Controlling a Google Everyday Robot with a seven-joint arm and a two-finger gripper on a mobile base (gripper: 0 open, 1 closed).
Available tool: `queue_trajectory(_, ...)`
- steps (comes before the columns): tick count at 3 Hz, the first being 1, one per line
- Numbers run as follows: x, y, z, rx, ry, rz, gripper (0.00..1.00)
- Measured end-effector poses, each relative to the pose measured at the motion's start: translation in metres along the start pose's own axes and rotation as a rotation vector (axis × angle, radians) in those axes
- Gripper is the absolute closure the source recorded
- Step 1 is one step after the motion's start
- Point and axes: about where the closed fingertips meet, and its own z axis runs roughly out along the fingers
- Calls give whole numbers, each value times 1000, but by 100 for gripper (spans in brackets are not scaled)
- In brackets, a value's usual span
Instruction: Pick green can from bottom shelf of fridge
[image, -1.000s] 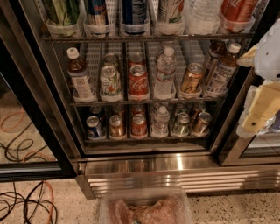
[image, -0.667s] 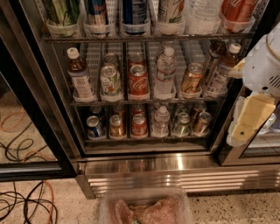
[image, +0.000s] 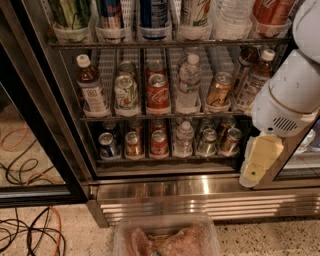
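The fridge (image: 200, 192) stands open, with wire shelves above a ribbed steel base. The bottom shelf (image: 165, 159) holds a row of short cans and a small water bottle (image: 184, 138). The green can (image: 206, 142), pale silvery-green with a shiny top, stands upright just right of the bottle, left of a bronze-gold can (image: 230, 140). My white arm (image: 290, 95) comes in from the right. Its cream-coloured gripper (image: 257, 162) hangs in front of the fridge's right frame, at bottom-shelf height, right of the green can and apart from it.
A blue can (image: 107, 145), a bronze can (image: 133, 144) and a red can (image: 159, 142) fill the shelf's left lanes. Taller bottles and cans stand on the tiers above. Cables (image: 30, 230) lie on the floor at left. A clear tub (image: 165, 237) with pinkish contents sits at bottom centre.
My arm has swung in from the right edge, down and to the left. The gripper now hangs lower, beside the bottom shelf's right end. The cans have not moved.
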Motion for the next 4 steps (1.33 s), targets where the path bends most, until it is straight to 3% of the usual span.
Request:
queue_trajectory(2, -2, 0, 2, 21, -1, -20, 0)
queue_trajectory(4, -8, -19, 60, 53, 51, 19, 0)
